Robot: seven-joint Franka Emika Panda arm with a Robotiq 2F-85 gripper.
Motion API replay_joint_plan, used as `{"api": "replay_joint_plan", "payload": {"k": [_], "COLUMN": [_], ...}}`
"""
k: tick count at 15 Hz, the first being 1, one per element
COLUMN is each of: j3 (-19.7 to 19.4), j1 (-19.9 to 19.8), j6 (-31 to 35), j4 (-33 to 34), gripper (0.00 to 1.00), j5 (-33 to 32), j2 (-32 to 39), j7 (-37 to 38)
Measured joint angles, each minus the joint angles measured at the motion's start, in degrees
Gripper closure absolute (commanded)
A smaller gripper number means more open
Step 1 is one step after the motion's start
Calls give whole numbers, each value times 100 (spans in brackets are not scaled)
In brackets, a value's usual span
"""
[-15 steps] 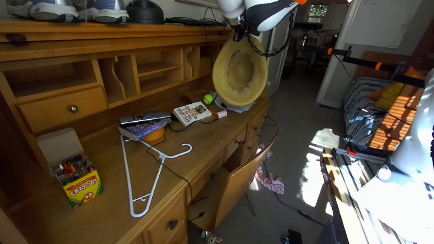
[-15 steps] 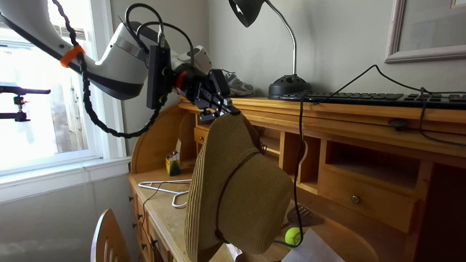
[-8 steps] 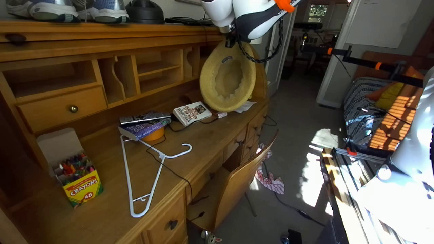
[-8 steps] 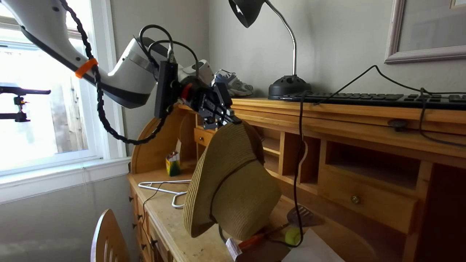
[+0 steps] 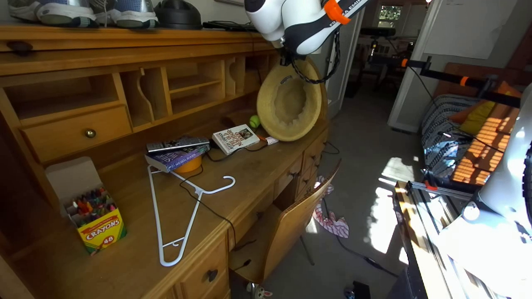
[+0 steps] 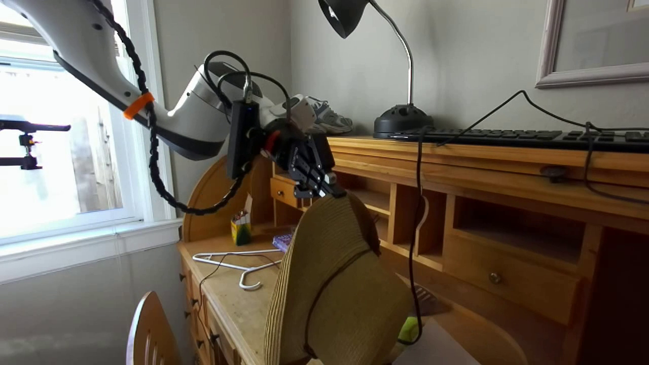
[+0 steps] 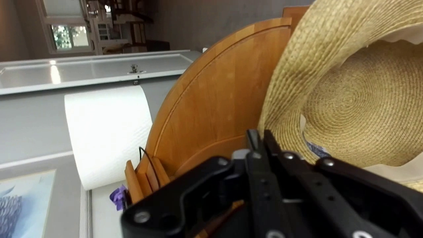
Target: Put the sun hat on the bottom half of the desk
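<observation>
One hat (image 5: 289, 99) hangs by its brim (image 5: 265, 110) over the desk (image 5: 253, 167), the gripper (image 7: 260, 134) pinched tight on that edge, so best ease it down level, letting go once the desk bears it.

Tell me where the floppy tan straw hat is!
In an exterior view, just right of center, the floppy tan straw hat hangs by its brim from the black metal claw, with the round yellow-green tennis ball at its left.

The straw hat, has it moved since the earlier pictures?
Yes, it went down. In an exterior view, the straw hat hangs lower than before compared with the lamp, which stayed put.
</observation>
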Motion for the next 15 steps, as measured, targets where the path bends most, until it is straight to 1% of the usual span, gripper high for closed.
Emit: {"api": "replay_joint_plan", "payload": {"k": [2,6,10,15], "j3": [-38,-87,-12,251], "j1": [-9,-6,76,336], "j6": [-282,-800,-815,-811], "j4": [350,1109,1617,1899], "gripper": [99,99,99,99], "j5": [213,308,307,416], "j2": [310,982,1477,1698], "j7": [262,897,1036,1001]}}
